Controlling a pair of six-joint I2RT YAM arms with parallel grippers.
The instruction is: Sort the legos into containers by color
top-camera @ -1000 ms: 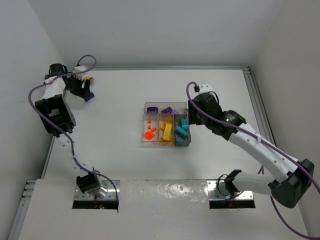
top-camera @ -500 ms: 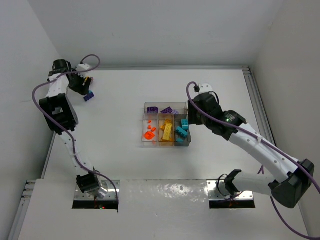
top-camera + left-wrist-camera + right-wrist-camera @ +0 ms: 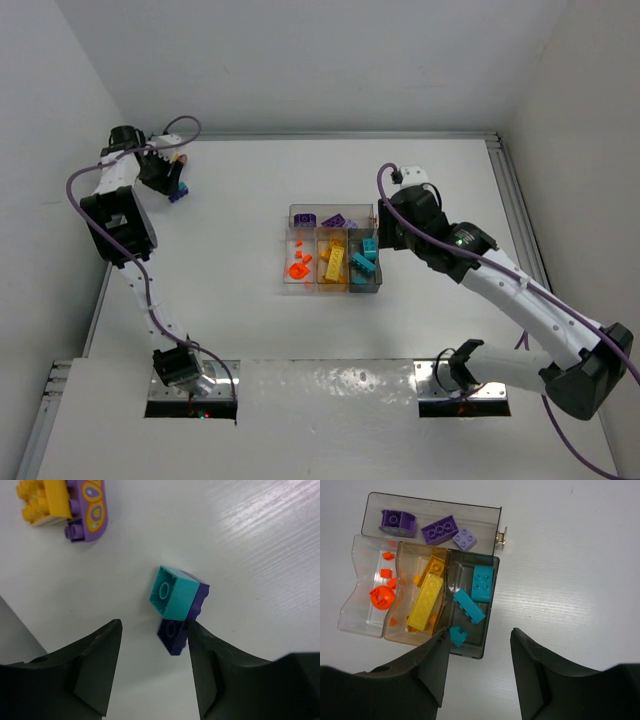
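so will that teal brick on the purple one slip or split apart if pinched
The teal brick looks like hard, smooth plastic, so probably stiff but a bit slippery. It sits skewed on the purple brick; whether they are clicked together is unclear, so they may separate. Its flat faces lie angled to the open left gripper, so it could twist.

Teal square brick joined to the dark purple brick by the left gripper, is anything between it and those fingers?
Nothing visible. The left gripper is open, with the teal square brick and dark purple brick right at its fingertips; the yellow-and-purple piece lies off to one side.
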